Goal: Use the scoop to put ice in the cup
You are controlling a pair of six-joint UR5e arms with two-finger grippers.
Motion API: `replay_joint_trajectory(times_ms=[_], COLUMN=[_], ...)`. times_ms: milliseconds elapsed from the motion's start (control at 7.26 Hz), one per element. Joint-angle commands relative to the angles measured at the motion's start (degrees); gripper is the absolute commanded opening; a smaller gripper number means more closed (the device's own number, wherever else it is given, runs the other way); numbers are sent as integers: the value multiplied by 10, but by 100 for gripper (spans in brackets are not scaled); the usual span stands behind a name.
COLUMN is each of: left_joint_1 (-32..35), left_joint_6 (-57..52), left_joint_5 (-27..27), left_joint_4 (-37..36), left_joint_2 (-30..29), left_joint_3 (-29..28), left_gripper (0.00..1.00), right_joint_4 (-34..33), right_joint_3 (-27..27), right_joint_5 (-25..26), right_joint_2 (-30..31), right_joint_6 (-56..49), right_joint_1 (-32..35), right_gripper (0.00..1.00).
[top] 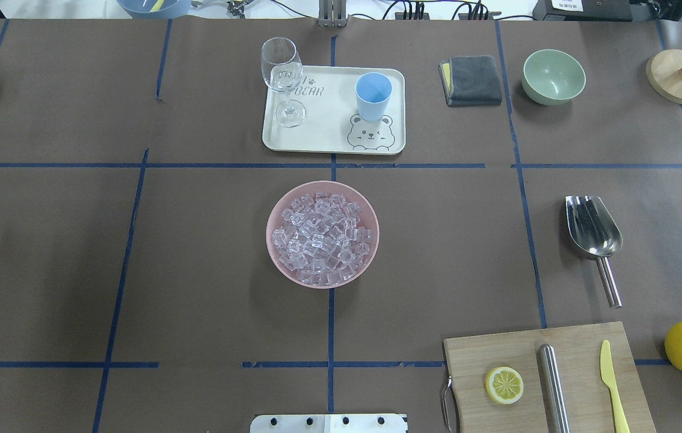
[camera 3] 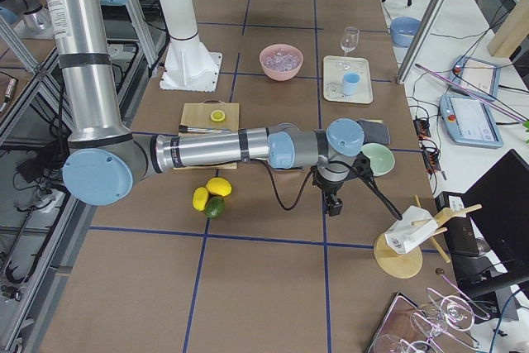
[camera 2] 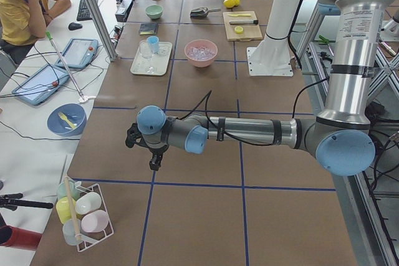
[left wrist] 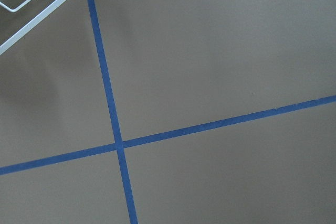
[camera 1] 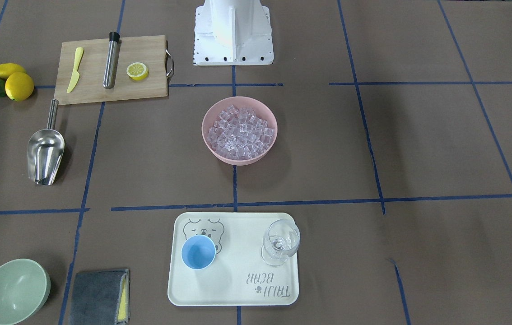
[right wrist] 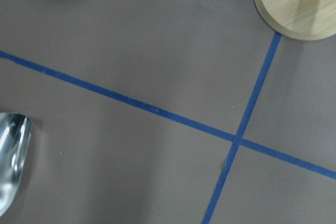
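Left gripper [camera 2: 153, 161]: over table [camera 2: 206, 216], jaws wide open.
Right gripper [camera 3: 333, 204]: over table, jaws wide open.
Tray [top: 329, 129]: 12 o'clock from bowl [top: 271, 224], overhead view.
Bowl: table centre, holding ice [top: 323, 237].
Scoop [top: 592, 231]: on table, 3 o'clock from bowl.
Cup [top: 373, 96]: on tray, 2 o'clock corner.

Table [top: 196, 270] w/ blue tape [top: 46, 164]: tray [top: 329, 129], pink bowl [camera 1: 239, 159], scoop [top: 593, 231], board [top: 497, 352], cloth [top: 473, 79].

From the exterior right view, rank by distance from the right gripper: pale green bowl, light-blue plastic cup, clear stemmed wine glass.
1. Pale green bowl, just beyond the right gripper.
2. Light-blue plastic cup, on the tray's near end.
3. Clear stemmed wine glass, at the tray's far end.
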State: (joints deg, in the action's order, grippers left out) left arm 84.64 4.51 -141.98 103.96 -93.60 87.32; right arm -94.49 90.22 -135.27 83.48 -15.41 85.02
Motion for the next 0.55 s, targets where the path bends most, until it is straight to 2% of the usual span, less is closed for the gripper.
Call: replay_joint_trajectory(times_ms=[0,275,413], left_joint_1=[19,17,15], left_joint_6=[-11,-6,1], left_joint_5=[3,-2,-4], left_joint_4=[-11,-10,-4], left_joint_2=[3,3,2], left_joint_3=[25,47,44], left_gripper=[100,100,100], right_joint_4=[-3,-2,27], right_joint_3=[3,12,11], right_joint_5=[0,-4,-4], right_joint_2=[20,15,19], right_joint_6=[-18,-14,-12], right_joint_1=[1,-7,-10], right_gripper=[100,100,100])
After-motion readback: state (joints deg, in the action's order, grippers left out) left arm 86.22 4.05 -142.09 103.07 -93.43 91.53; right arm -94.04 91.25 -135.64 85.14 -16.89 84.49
